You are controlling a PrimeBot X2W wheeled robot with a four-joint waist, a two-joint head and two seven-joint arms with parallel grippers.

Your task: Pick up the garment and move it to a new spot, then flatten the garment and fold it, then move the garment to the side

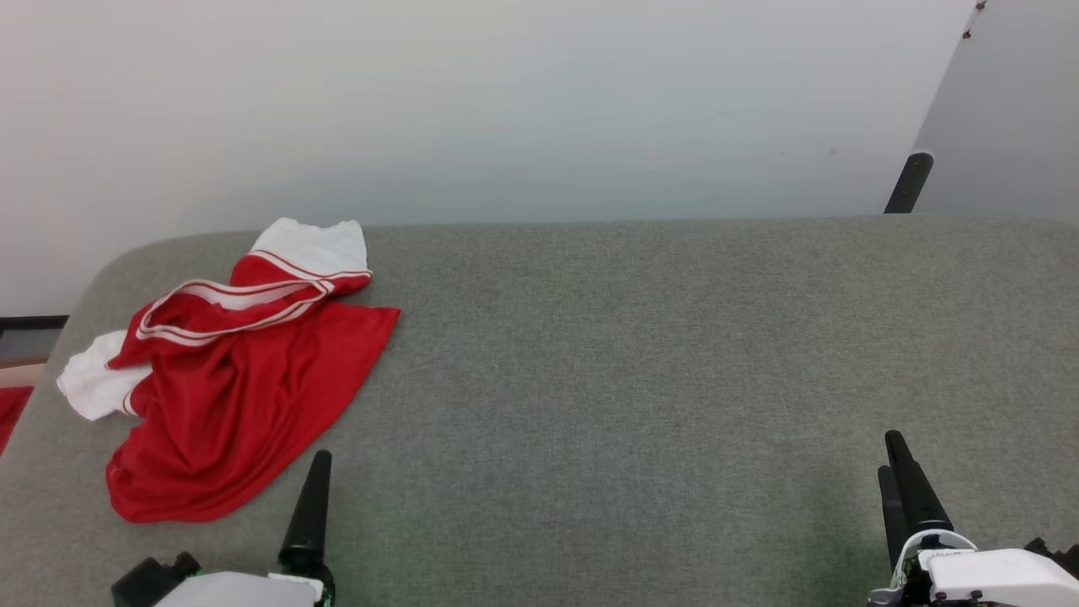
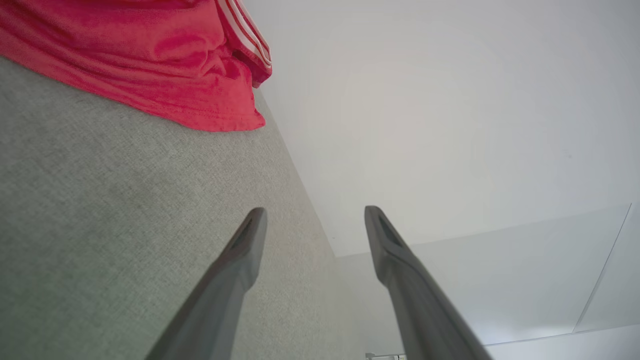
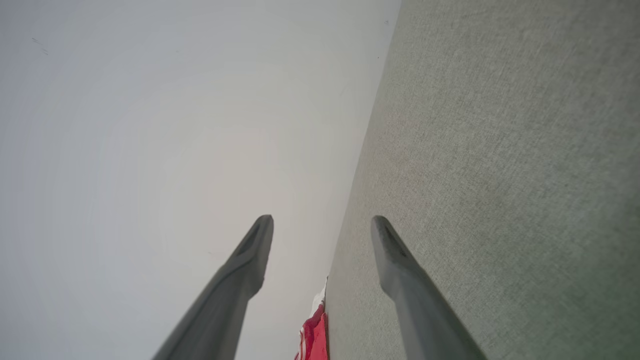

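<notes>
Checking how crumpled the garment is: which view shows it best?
Head view: the whole garment lies crumpled on the grey surface. Left wrist view catches a red hem and striped trim; right wrist view, a small sliver.

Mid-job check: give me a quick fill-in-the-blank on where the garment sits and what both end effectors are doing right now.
1. The garment lies crumpled on the robot's ____ side of the grey surface.
2. The left end effector is ____, clear of the cloth.
3. The garment's short sleeves are ____ in colour.
4. The right end effector is open and holds ____.

Missing words: left; open; white; nothing
</notes>
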